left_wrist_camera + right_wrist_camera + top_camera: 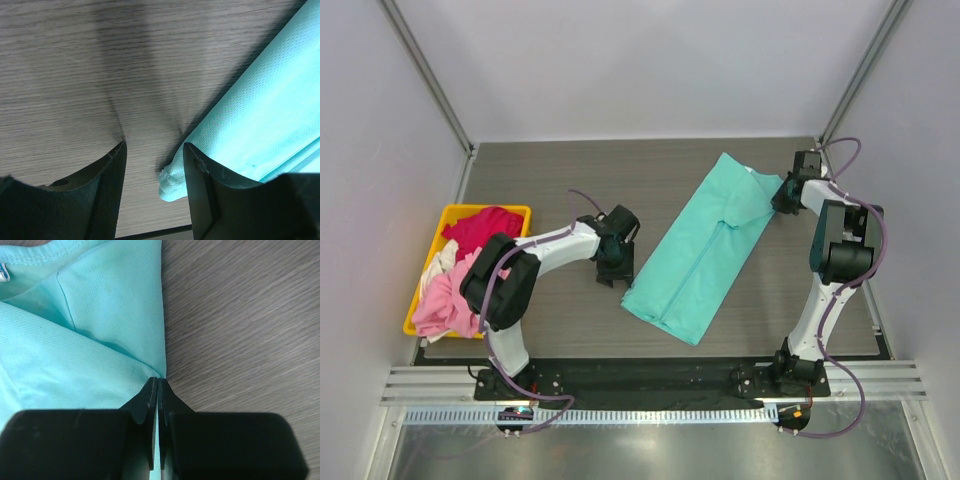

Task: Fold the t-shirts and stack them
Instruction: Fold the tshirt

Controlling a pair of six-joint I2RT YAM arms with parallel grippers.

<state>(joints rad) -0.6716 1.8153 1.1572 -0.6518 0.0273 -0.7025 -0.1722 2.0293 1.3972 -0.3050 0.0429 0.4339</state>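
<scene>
**Top view.** Left claw (pixel 611 275) hangs left of the frame's centre, just beside the lower-left corner of the teal t-shirt (pixel 705 250). The shirt lies as a long strip, folded lengthwise, running diagonally from upper right to lower centre of the wooden table (pixel 570 170). The right claw (pixel 782 198) meets the strip's upper-right edge. With one claw at each end of the strip, the placement appears to prepare a crosswise fold. A yellow bin (pixel 447 211) at the left edge holds the magenta-red t-shirt (pixel 480 228), the whitish t-shirt (pixel 440 258) and the light pink t-shirt (pixel 448 300) in a loose heap, none yet folded.

**Left wrist view.** The left claw (pixel 154 172) stands wide apart and grips nothing. The shirt's rolled corner (pixel 169 184) lies on the table between the fingers, against the right-hand one. The opening seems set to straddle that corner for a pinch.

**Right wrist view.** The right claw (pixel 157 390), at lower centre, is pressed together. The shirt's folded edge (pixel 161 340) runs straight down into it, so it is judged to be pinching the cloth. The collar seam (pixel 45 252) crosses the upper left, which places this grip at the neck end, probably to anchor or lift it.
</scene>
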